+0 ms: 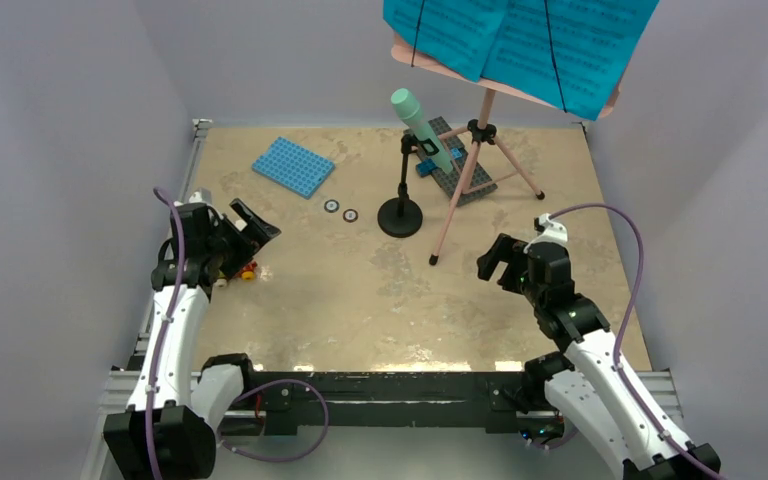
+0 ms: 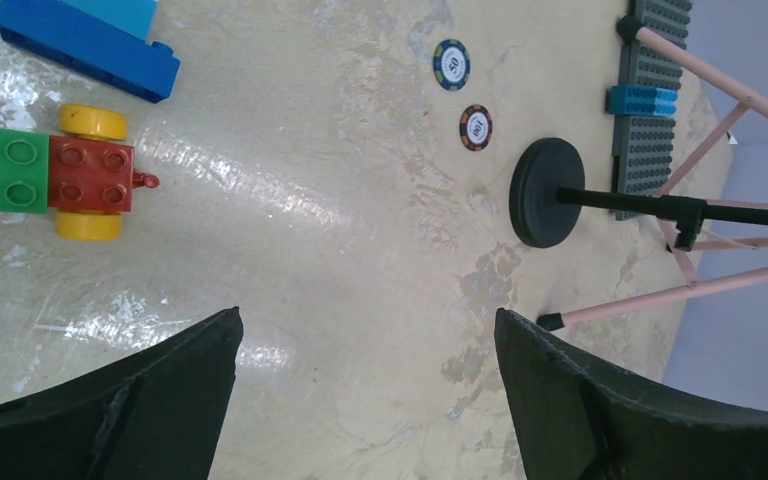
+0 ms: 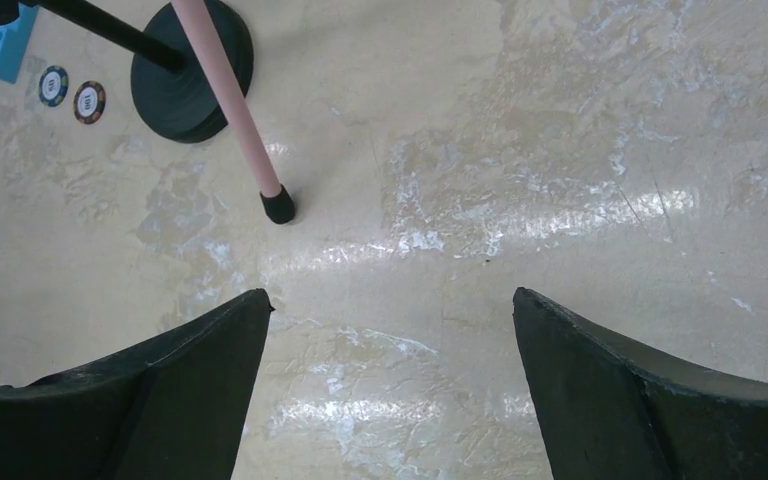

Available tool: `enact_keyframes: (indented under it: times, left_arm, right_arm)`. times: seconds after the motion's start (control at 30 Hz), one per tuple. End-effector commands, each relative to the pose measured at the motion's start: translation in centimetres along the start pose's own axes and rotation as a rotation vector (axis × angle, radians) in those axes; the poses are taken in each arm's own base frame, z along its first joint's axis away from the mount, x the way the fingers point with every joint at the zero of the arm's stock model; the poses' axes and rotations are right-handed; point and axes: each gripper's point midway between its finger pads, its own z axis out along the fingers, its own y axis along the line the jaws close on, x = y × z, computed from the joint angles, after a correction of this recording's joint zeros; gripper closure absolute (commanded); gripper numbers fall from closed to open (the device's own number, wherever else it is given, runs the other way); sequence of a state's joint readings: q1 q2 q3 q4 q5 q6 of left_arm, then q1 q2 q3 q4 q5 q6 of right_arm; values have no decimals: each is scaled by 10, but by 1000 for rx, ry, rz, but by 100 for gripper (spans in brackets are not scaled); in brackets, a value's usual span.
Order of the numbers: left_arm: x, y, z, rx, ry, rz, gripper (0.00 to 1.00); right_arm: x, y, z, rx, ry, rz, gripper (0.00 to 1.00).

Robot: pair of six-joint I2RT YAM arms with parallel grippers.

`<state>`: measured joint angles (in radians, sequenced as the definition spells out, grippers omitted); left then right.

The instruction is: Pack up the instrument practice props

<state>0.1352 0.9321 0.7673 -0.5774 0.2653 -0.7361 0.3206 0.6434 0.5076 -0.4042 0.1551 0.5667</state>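
Two poker chips (image 1: 331, 206), two studded baseplates (image 1: 293, 165), one music stand (image 1: 457, 200), one microphone (image 1: 420, 128), one mic stand (image 1: 400, 217)

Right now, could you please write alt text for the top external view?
A pink music stand holding cyan pages stands at the far right, beside a mint microphone clipped on a black round-base stand. Nearer the camera, the left pincer and right pincer hang open and empty.

mic stand (image 1: 400, 215) left, music stand (image 1: 479, 131) right
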Motion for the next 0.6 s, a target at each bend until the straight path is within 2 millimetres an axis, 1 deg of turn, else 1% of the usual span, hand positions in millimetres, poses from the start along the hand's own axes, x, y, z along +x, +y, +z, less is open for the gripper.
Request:
enact_keyframes:
  times: [0.0,0.23,0.43,0.57]
  left_arm:
    - [-5,-14,-6,87,-34,43,0]
    - [-5,-19,-13,119,-51,85,0]
    - [-3,-17,-12,106,-40,77,0]
    - [-4,-22,-14,130,-51,92,0]
  right_arm:
    - [-21,20,-9,-66,-34,-6,4]
    - [-19,32,-12,-145,-26,-12,4]
    - [-18,33,-9,-126,6,0,5]
    - [-19,34,-10,-130,5,-7,5]
